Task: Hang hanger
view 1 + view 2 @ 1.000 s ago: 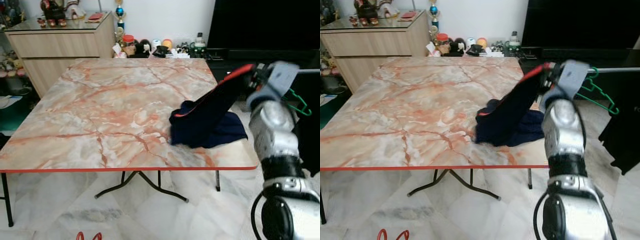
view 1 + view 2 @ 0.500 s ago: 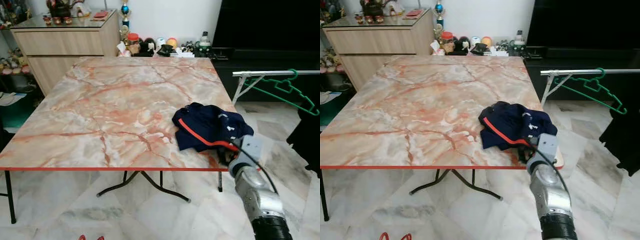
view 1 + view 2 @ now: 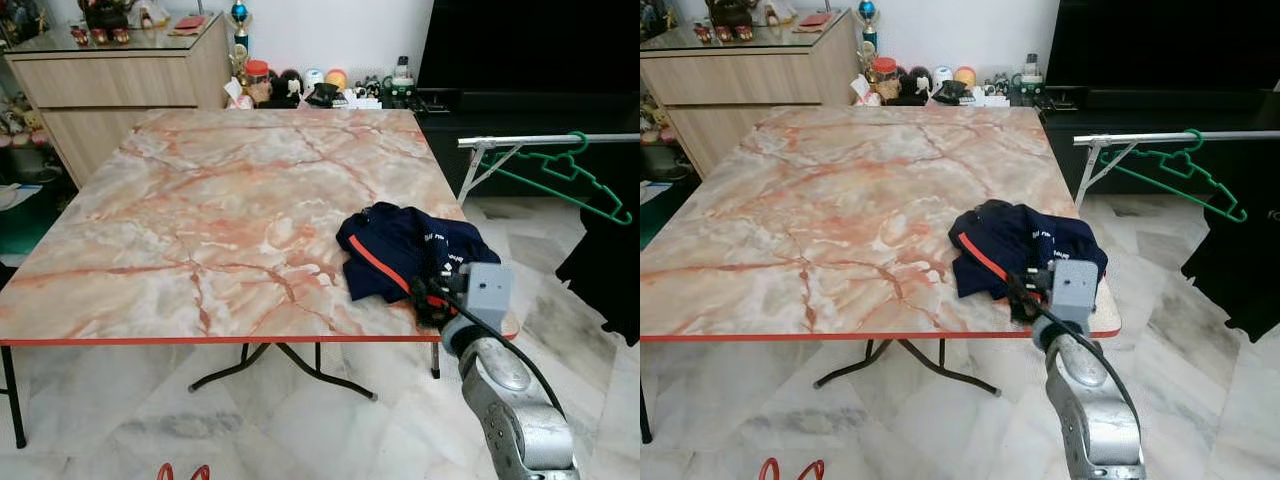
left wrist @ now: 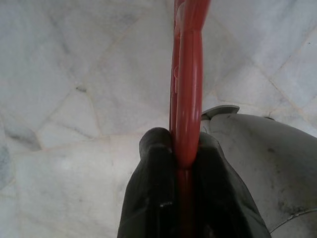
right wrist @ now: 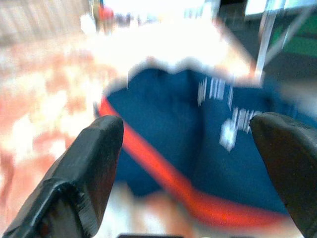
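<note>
The left tool [image 4: 181, 163] is clenched on one red plastic hanger [image 4: 186, 74], which runs straight out from its fingers above the white marble floor [image 4: 64, 99]. The right tool [image 5: 188, 144], fingers spread, is at the crumpled navy garment with a red stripe [image 3: 400, 250] on the marble surface [image 3: 200, 220]. One green wire hanger [image 3: 570, 180] hangs on the metal rail [image 3: 520, 140].

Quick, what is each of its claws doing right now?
Left gripper: shut on a red hanger, down over the floor.
Right gripper: open, at the navy garment on the table.
</note>
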### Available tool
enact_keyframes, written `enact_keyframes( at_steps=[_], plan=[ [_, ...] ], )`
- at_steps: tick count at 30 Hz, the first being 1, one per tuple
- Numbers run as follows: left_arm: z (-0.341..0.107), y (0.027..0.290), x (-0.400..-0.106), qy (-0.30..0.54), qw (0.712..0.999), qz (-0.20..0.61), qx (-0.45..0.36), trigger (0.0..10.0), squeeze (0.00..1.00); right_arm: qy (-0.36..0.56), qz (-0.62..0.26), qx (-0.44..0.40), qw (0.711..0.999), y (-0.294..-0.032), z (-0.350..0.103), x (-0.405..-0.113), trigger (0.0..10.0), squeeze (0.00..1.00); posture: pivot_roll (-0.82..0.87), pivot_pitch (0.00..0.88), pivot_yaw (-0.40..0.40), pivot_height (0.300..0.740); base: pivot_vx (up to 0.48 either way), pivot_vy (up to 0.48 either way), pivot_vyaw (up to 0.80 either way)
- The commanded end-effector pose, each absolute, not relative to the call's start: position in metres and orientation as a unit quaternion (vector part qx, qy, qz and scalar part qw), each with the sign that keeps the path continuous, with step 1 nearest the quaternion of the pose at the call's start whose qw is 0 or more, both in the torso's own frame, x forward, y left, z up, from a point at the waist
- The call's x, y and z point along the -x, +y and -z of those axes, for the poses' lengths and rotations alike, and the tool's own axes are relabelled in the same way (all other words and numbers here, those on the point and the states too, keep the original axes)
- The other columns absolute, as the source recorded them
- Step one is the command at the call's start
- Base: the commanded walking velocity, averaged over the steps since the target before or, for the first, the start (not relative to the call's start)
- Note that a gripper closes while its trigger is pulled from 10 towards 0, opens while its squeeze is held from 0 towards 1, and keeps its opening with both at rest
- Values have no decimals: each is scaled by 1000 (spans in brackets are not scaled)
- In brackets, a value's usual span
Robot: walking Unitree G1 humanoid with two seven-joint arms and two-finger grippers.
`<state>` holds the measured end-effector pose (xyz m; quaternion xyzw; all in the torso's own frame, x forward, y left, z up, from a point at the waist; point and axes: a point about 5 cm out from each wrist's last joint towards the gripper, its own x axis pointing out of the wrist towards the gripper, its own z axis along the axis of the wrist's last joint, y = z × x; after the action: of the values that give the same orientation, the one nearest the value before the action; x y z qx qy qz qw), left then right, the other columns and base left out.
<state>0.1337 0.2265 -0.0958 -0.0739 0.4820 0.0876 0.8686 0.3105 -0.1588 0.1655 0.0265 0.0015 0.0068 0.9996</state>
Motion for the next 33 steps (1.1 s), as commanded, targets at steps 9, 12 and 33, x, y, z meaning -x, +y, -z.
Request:
enact_keyframes(
  at_steps=[9,12,33],
  plan=[
    [98,229,-127,490,866,-88,38,10000,0,-52,19,-76,996,-157,-179,-304,10000,0,22,40,-16,740,0,-31,0],
    [97,229,-128,489,868,-83,35,10000,0,-45,27,-82,995,-156,-175,-304,10000,0,20,39,-13,740,0,-445,0],
    [94,231,-136,480,873,-76,29,10000,0,-28,31,-86,995,-154,-160,-310,10000,0,30,0,-1,740,0,-480,-204]
  ],
)
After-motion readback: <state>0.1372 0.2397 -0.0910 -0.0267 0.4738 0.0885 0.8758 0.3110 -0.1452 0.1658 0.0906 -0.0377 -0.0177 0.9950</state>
